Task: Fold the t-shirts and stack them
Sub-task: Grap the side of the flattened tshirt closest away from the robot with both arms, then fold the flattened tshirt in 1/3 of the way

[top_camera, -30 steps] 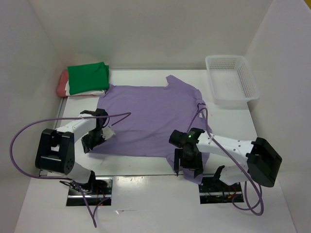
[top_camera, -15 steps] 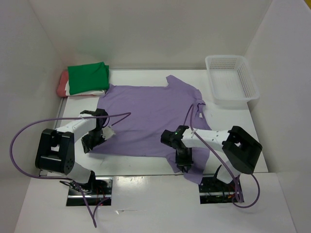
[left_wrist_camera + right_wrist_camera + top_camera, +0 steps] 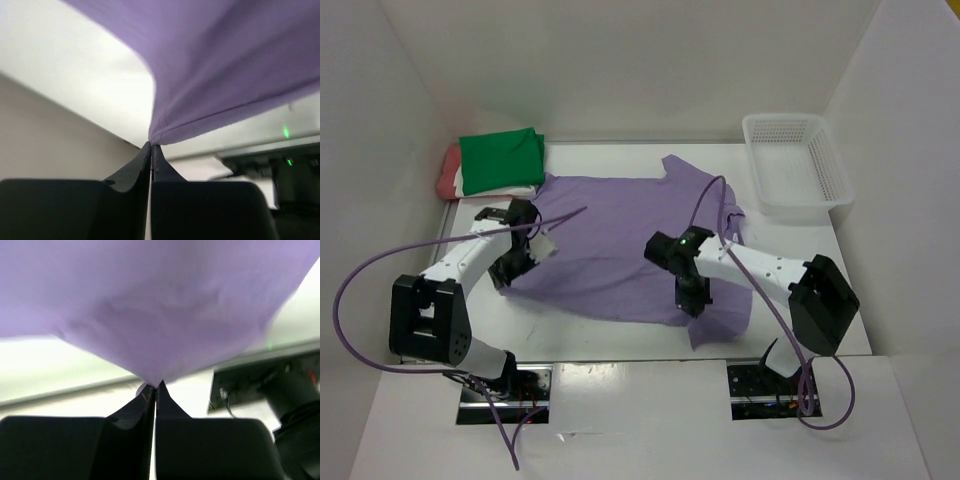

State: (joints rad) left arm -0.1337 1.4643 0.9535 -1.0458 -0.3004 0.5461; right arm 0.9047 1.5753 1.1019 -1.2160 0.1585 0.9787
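Left gripper (image 3: 151, 146) and right gripper (image 3: 155, 386) each pinch the near hem of the lavender shirt (image 3: 620, 225); it is best carried level toward twelve o'clock.

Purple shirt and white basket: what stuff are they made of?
The purple shirt looks like soft, thin cloth, not shiny, maybe cotton: it droops and wrinkles where its near edge is lifted, and a stitched hem shows. The white basket looks like stiff plastic: its walls are an even mesh of small holes and hold their shape.
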